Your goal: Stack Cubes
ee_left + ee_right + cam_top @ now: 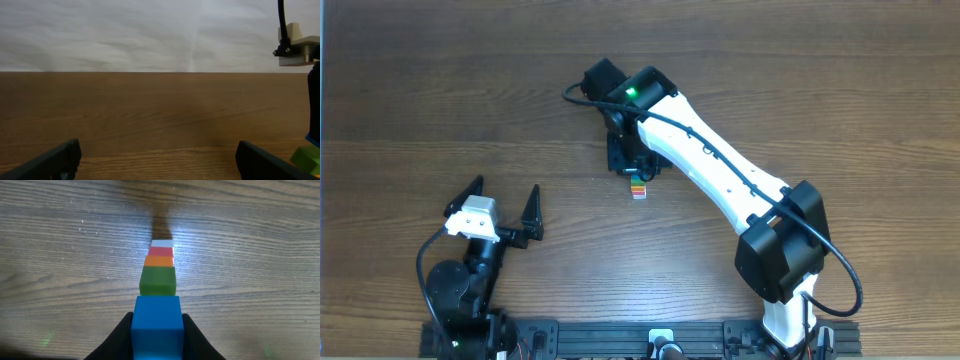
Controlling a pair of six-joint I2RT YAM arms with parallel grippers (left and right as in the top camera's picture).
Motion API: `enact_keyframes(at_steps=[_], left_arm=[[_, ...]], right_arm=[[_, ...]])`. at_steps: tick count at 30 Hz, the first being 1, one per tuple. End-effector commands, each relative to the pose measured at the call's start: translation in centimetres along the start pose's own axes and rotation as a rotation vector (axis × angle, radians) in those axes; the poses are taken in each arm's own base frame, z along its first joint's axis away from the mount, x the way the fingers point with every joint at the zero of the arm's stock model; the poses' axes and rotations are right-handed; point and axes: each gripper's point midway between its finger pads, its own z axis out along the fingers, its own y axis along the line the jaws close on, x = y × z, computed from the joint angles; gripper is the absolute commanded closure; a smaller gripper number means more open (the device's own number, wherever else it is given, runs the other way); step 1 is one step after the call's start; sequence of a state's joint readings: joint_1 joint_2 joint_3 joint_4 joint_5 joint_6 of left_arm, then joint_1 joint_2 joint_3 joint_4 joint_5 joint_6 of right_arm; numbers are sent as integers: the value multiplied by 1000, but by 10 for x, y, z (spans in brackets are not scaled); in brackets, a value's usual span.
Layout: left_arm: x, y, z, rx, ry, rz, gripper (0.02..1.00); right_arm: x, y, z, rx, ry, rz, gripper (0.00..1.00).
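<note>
- Cubes: a stack (639, 189) stands near the middle of the table (420, 100), under my right gripper (632, 160).
- In my right wrist view the stack reads, bottom up: white cube (161, 243), red cube (161, 251), orange cube (159, 260), green cube (158, 281).
- My right gripper (156, 330) clamps the blue cube (156, 325) by two opposite sides.
- The blue cube sits squarely in line above the green cube; I cannot tell whether they touch.
- My left gripper (506, 187) is raised by its own base, well apart from the stack, jaws spread wide and holding nothing.
- From my left wrist, the green cube (305, 157) shows at the frame's edge with a sliver of the blue cube (313, 138) above it.
</note>
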State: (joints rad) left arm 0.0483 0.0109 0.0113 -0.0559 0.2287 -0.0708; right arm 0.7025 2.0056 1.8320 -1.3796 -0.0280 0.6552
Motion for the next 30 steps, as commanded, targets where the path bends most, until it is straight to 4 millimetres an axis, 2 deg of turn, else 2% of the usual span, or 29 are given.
enact_keyframes(at_steps=[1,30], left_arm=[[1,0,0,0,-1,15,18],[1,1,0,0,-1,15,20]], right_arm=[[5,2,-7,-19,-6,13,801],[5,4,6,-17,-6,9,779]])
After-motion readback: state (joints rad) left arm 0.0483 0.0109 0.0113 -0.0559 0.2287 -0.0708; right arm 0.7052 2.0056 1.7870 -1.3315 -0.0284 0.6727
